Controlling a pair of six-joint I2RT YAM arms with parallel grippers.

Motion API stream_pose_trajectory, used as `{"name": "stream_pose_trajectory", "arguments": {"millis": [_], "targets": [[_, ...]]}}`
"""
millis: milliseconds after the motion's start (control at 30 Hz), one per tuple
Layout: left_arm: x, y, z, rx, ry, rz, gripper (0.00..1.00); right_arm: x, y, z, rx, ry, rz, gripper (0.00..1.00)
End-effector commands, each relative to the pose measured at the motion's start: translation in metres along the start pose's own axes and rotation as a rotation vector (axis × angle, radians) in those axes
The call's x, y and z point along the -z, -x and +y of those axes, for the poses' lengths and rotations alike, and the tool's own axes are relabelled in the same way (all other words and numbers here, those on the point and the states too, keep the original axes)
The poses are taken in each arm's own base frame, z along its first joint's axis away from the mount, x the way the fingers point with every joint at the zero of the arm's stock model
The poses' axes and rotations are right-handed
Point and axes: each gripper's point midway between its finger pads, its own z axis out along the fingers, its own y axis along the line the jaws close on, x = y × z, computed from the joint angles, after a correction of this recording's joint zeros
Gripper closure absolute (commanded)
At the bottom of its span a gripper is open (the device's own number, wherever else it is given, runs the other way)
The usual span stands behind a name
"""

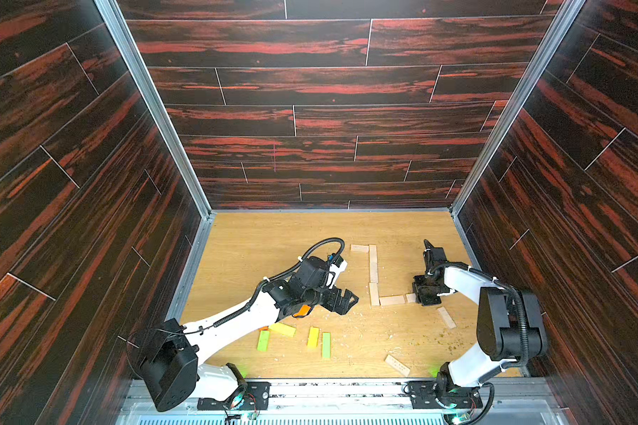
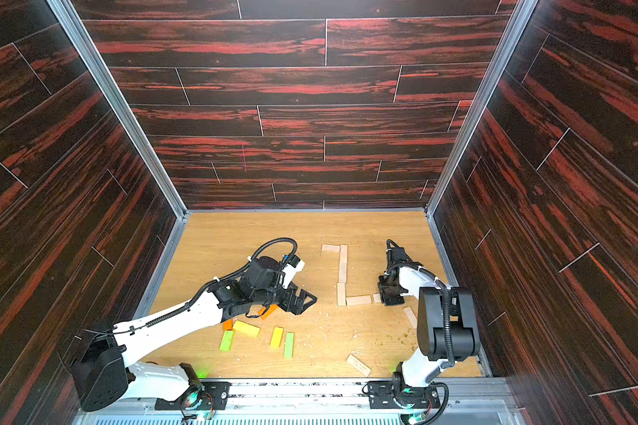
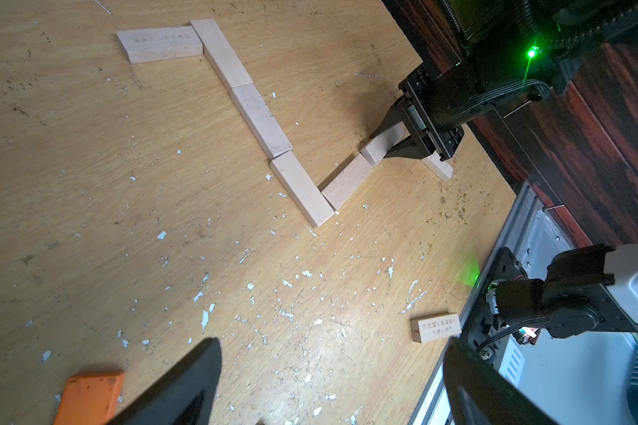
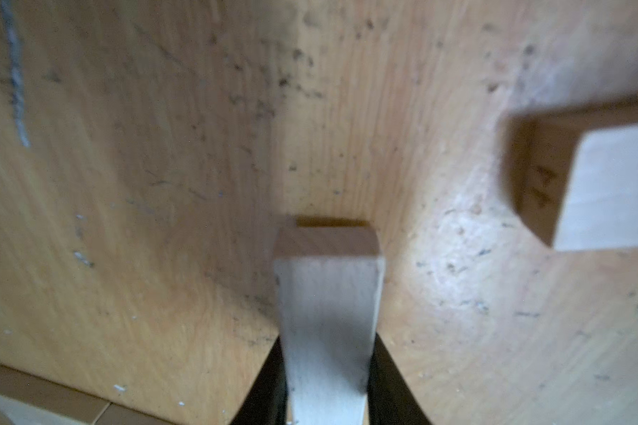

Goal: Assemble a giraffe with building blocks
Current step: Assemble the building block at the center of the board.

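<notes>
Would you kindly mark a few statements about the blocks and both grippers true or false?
1. The right gripper is shut on a plain wooden block. True.
2. The left gripper holds an orange block. False: its jaws stand open and empty; an orange block lies on the table.
3. Three plain blocks lie end to end in a line. True.
4. Both green blocks are built into that line. False: they lie loose beside the yellow blocks, apart from it.
5. A printed plain block leans on the right gripper. False: it lies alone near the table's front edge.
</notes>
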Motion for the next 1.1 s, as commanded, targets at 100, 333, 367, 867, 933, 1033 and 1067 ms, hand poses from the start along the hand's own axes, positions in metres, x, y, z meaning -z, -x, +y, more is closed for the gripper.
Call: {"name": "stream_pose_trajectory", "arguments": {"millis": [100,333,367,867,933,1033,1067], "targets": [[0.003,0.009,-0.005,-0.030,-0.006,-0.019,0.04,-0.015,-0.007,-0.017,-0.021,-0.066,0.013,0.83],[0.005,0.008,-0.005,-0.037,-0.004,-0.019,0.04,-0.014,-0.007,-0.020,-0.030,-0.066,0.007,0.78],[0.005,0.008,-0.005,-0.037,-0.002,-0.019,0.04,-0.014,-0.007,-0.021,-0.033,-0.068,0.007,0.77],[0.007,0.007,-0.002,-0.043,0.011,-0.021,0.03,-0.011,-0.011,-0.027,-0.025,-0.078,0.009,0.52],[0.008,0.007,-0.003,-0.046,0.011,-0.022,0.03,-0.011,-0.012,-0.030,-0.025,-0.081,0.011,0.56],[0.010,0.008,-0.002,-0.050,0.016,-0.024,0.03,-0.009,-0.012,-0.032,-0.022,-0.081,0.006,0.60],[0.010,0.008,-0.002,-0.051,0.017,-0.024,0.03,-0.009,-0.012,-0.033,-0.022,-0.081,0.004,0.61]]}}
